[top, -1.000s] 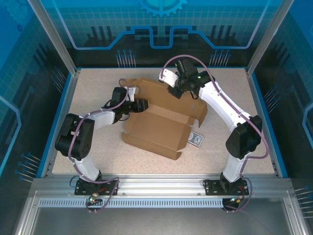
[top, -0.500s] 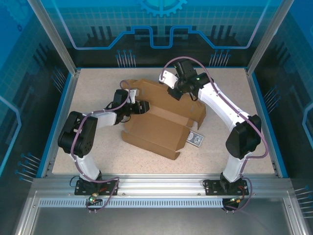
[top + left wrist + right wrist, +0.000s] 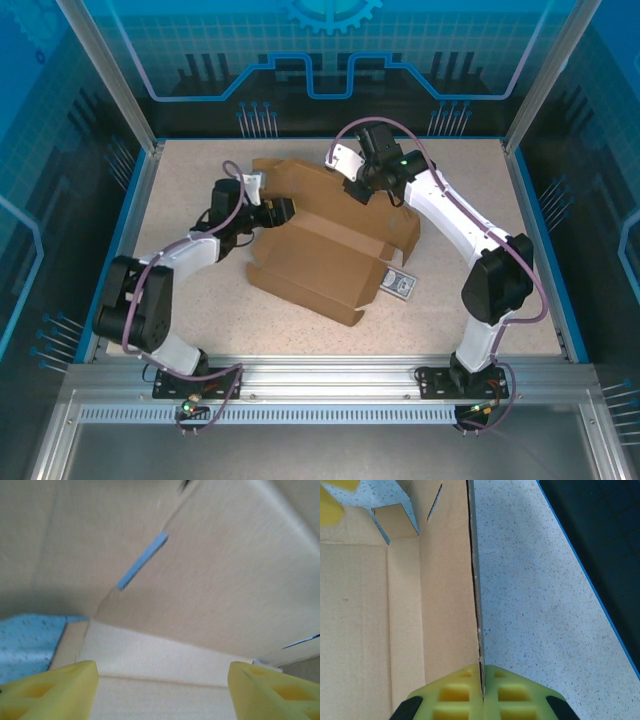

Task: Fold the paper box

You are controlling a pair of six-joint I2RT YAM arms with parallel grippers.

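Wrist view: right hand [image 3: 482, 679] tight on upright edge of paper box [image 3: 365, 620].

Brown paper box [image 3: 225, 580] panels close up and blurry, with fold creases meeting left of centre. A narrow slit [image 3: 142, 561] shows blue. Yellow fingertips [image 3: 55, 690] of the left end effector [image 3: 160, 695] are spread wide at the bottom corners. A speckled desk [image 3: 27, 640] patch sits lower left.

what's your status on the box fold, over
Left gripper open at the paper box. Right gripper shut on an upright panel's edge. Box not yet folded. Small card beside it.
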